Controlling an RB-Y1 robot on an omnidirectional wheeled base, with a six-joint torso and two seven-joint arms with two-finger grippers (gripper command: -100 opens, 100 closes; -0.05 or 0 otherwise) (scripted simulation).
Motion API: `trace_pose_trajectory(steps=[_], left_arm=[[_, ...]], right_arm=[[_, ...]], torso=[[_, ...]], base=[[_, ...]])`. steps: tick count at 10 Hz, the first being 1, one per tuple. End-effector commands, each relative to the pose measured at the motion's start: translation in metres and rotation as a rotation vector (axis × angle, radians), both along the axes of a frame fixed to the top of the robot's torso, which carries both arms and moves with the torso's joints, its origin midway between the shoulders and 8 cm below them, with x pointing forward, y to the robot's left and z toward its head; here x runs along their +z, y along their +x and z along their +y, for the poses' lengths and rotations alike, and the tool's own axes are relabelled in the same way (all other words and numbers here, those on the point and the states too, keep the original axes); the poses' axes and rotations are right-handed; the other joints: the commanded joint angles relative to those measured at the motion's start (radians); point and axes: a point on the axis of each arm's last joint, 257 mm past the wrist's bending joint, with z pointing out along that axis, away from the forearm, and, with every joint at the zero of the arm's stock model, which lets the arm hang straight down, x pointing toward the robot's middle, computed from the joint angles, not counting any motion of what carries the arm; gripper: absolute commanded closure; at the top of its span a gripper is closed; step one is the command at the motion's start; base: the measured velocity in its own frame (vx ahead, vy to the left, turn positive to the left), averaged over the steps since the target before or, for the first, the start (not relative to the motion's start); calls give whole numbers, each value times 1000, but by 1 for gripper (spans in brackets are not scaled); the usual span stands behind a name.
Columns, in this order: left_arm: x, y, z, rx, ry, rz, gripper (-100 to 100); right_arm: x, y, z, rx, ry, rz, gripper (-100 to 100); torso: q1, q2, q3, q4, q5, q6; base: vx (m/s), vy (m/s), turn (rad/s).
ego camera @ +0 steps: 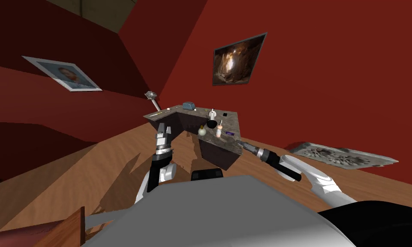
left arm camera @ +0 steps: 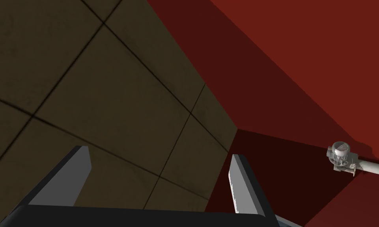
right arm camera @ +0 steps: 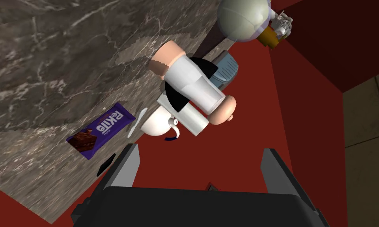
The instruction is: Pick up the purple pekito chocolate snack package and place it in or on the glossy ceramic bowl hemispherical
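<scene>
The purple snack package [right arm camera: 101, 131] lies flat on the marble counter top [right arm camera: 46, 59], near its edge; in the head view the package [ego camera: 230, 133] is a small purple patch. My right gripper [right arm camera: 200, 165] is open and empty, hovering just off the counter edge, with the package a short way beyond one fingertip. In the head view the right gripper [ego camera: 242, 144] sits at the counter's near right edge. The bowl [ego camera: 212, 124] is black and stands further in on the counter; in the right wrist view the bowl [right arm camera: 176, 100] is partly hidden behind a white bottle. My left gripper [ego camera: 162, 127] is raised and open [left arm camera: 159, 173].
Around the bowl stand a white bottle with tan ends [right arm camera: 192, 88], a round flask [right arm camera: 243, 17], a small white cup [right arm camera: 157, 122] and a blue-grey box [ego camera: 188, 105]. A patterned panel hangs on the red wall at the right. Red walls close in behind the counter.
</scene>
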Motion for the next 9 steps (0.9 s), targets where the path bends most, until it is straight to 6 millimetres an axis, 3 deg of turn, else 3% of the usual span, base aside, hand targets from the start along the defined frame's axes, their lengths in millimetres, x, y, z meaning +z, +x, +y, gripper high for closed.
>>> trace_pose_trajectory(steps=[1, 2, 5, 6, 9], left_arm=[[0, 0, 0, 0, 0, 0, 0], [0, 0, 0, 0, 0, 0, 0], [0, 0, 0, 0, 0, 0, 0], [0, 0, 0, 0, 0, 0, 0], [0, 0, 0, 0, 0, 0, 0]], right_arm=[[-19, -12, -13, 26, -65, 64, -100], [-19, -12, -14, 31, -76, 66, -100], [-49, -33, -41, 71, -191, 178, -100], [-48, -33, -42, 75, -201, 179, -100], [-72, -56, -74, 109, -315, 290, -100]], torso=[[0, 0, 0, 0, 0, 0], [0, 0, 0, 0, 0, -1], [0, -1, 0, 0, 0, 0], [0, -1, -1, 0, 0, 0], [-1, -1, -1, 0, 0, 1]], base=[[-29, -53, 404], [-23, -51, 239], [-31, -55, 344], [-23, -54, 272], [-32, -72, 361]])
